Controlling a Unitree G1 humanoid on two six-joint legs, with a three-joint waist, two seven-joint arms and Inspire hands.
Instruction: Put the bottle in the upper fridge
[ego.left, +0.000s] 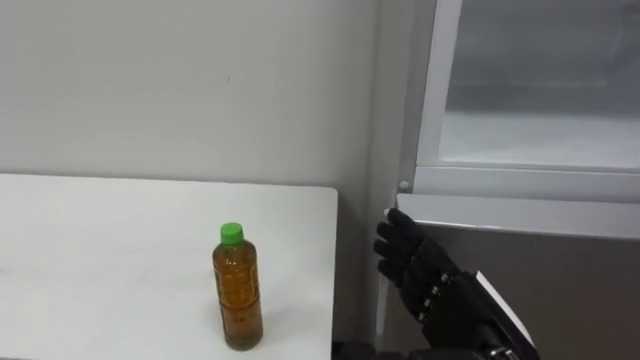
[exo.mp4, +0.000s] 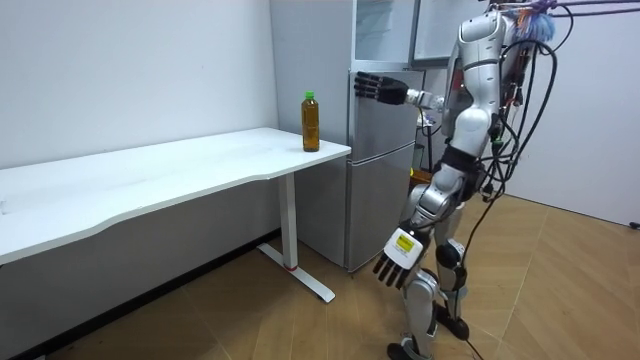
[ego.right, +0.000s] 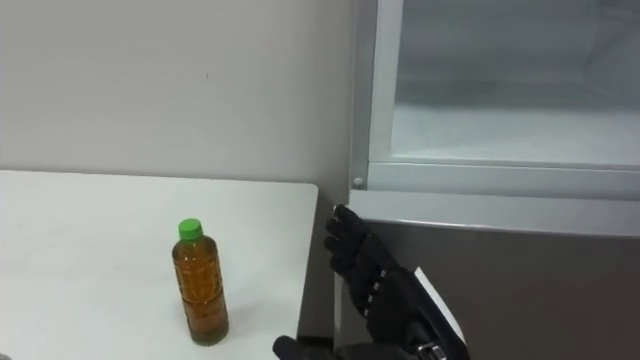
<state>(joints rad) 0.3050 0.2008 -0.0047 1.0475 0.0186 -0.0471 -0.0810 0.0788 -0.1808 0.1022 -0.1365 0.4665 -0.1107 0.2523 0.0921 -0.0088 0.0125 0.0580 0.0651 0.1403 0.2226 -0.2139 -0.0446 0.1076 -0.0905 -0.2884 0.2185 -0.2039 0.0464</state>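
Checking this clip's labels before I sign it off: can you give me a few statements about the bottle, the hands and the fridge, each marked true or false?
1. The bottle stands upright on the white table. True.
2. The right hand holds the bottle. False: it is open, raised in front of the fridge, apart from the bottle.
3. The bottle's cap is green. True.
4. The left hand reaches toward the fridge. False: it hangs low by the robot's leg, open.
5. The bottle stands near the table's end beside the fridge. True.
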